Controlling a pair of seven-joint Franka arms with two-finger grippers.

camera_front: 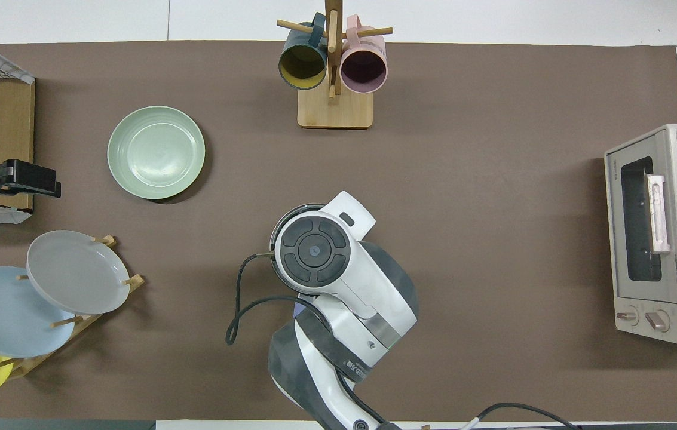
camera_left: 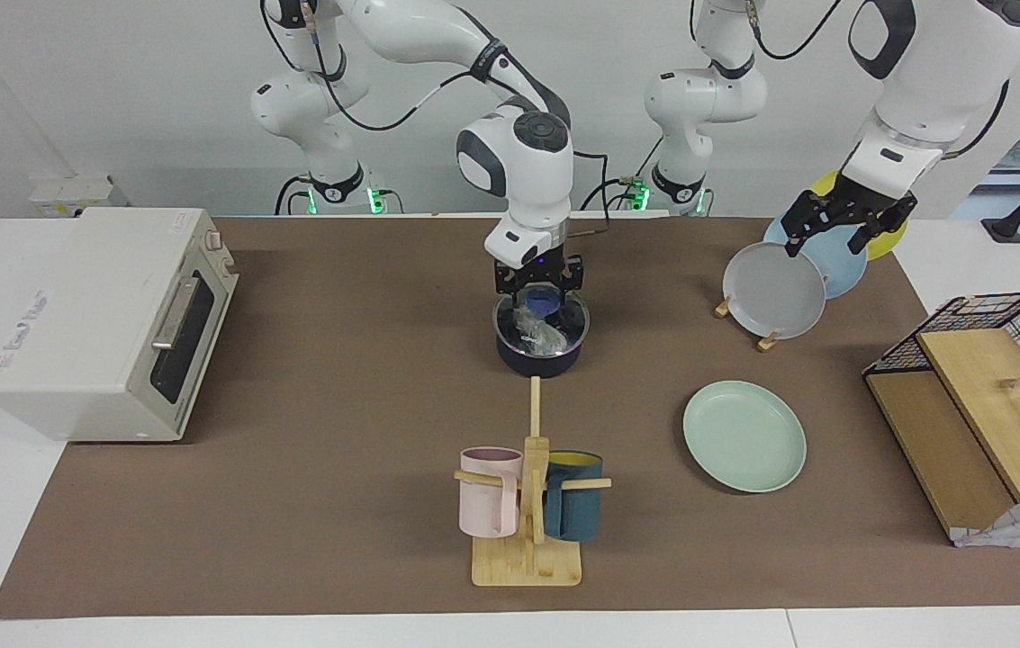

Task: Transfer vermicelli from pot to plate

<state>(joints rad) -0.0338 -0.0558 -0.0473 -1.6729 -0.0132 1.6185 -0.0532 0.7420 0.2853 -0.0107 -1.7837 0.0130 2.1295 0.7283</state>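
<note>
The right gripper (camera_left: 538, 290) sits low over the middle of the pot (camera_left: 541, 353), at the blue knob of its glass lid. Whether its jaws are spread or pinching something, I cannot tell from here; the wrist hides the whole pot mouth from above.

Inside the pot lies the vermicelli (camera_left: 538, 331), a pale glassy clump against the black interior, none of it on the plate (camera_left: 744, 436) yet. The plate lies bare on the brown mat, toward the left arm's end of the table and farther from the robots than the pot.

The left gripper (camera_left: 843, 223) waits with its jaws spread wide, over the wooden box beside the rack of plates (camera_left: 775, 290).

Now, the noodles: they look light, soft and floppy, probably slick too, so a clump should sag and trail strands when lifted. My call is to pinch deep into the thick middle of the lump, not a loose edge, or only a few threads come away. If the pot is tipped instead, the handle is the place to hold, and the clump may slide out all at once.
</note>
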